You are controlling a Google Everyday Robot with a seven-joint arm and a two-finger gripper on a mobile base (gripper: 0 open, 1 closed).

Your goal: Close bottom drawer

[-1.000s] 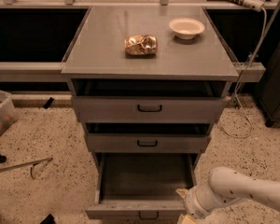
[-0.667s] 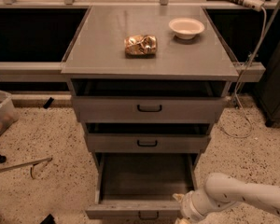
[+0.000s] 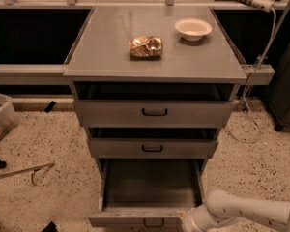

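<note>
White gripper is sitting low at btm right, just beside the right end of the bottom drawer front; can't tell if open or shut. Its arm is reaching in from the right, roughly level. Drawer is standing pulled out toward cam, long axis running front-to-back, handle facing cam.

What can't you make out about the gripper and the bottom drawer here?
Camera view:
gripper, at the bottom drawer's front right corner: cut off by the bottom edge; contact with the drawer unclear.
drawer handle: wholly in view, just above the same edge.
top drawer's inside: shadowed under the cabinet top.
</note>
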